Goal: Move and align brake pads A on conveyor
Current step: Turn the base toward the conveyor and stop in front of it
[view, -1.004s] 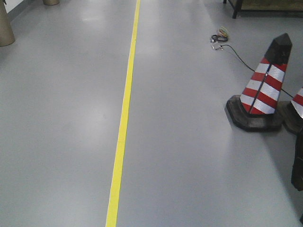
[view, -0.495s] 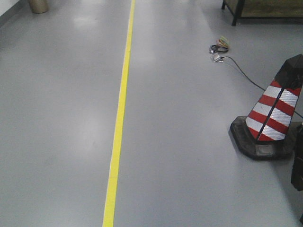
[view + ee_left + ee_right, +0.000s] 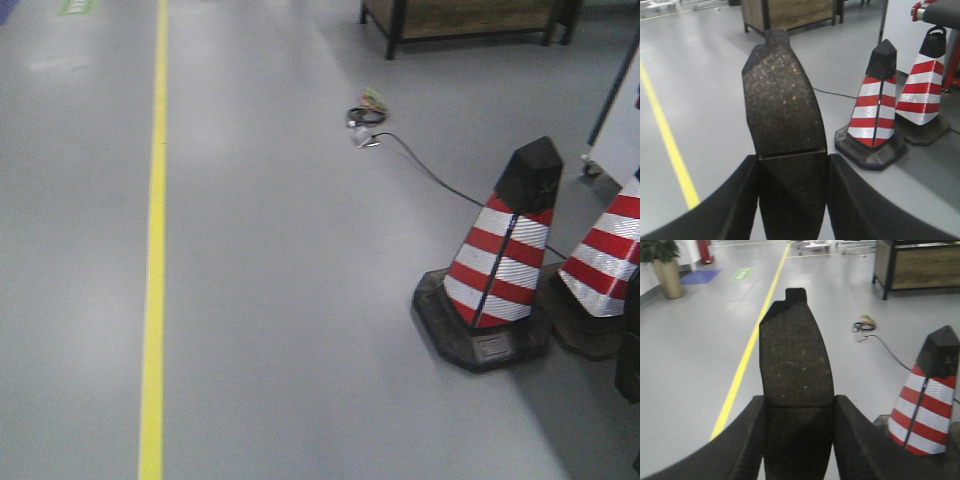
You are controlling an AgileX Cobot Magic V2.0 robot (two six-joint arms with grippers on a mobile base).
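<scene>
In the left wrist view, a dark grey speckled brake pad with a groove across its middle stands up between the two black fingers. My left gripper is shut on its lower half. In the right wrist view, a second brake pad with a notched top is held the same way, with my right gripper shut on it. Both pads hang above the grey floor. The end of the conveyor shows in the top right corner of the left wrist view. Neither gripper shows in the front view.
Two red-and-white striped cones stand on black bases at the right. A black cable runs to a small coil. A yellow floor line runs along the left. A wooden cabinet stands at the back, and a potted plant far left.
The front view has swung to the right: the yellow line and the cone slid left in the frame, a second cone came into view, and the cabinet now shows more fully.
</scene>
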